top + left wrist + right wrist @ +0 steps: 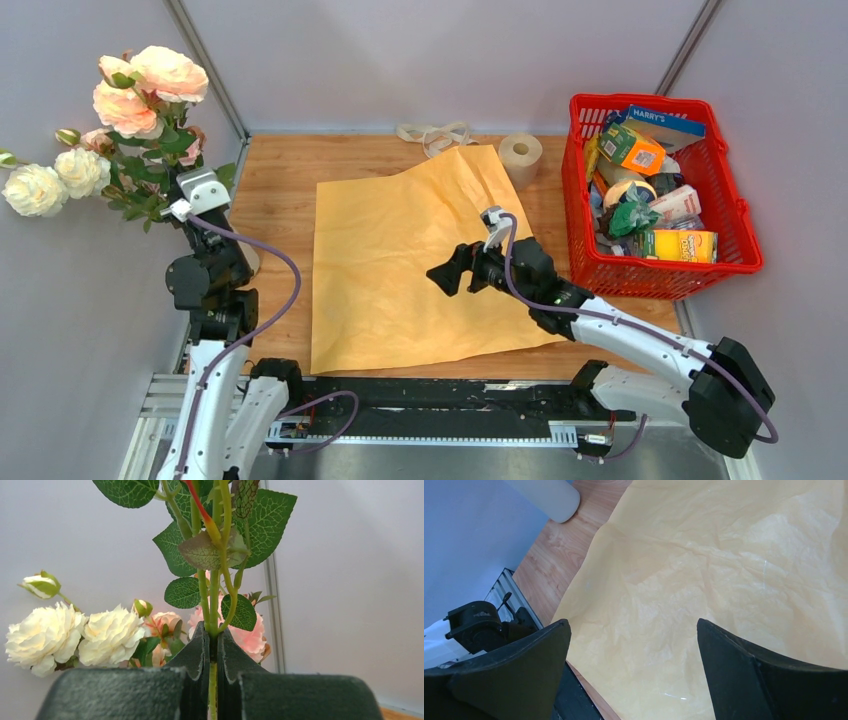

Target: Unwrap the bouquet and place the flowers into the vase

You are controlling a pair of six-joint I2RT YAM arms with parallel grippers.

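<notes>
The flowers (130, 105), pink, peach and cream roses on green stems, are up at the far left against the wall. My left gripper (172, 188) is shut on the stem of just one peach spray, which runs up between its fingers (195, 652). The bouquet's orange-tan paper (400, 250) lies spread flat on the table with no flowers in it. My right gripper (450, 270) hovers open over that paper (704, 570), holding nothing. The vase (544, 497), a pale cylinder, stands by the left wall; in the top view only a sliver of the vase (252, 260) shows behind my left arm.
A beige ribbon (435, 133) and a toilet paper roll (520, 155) lie at the back of the table. A red basket (742, 225) full of groceries fills the right side. Grey walls close in on the left and at the back.
</notes>
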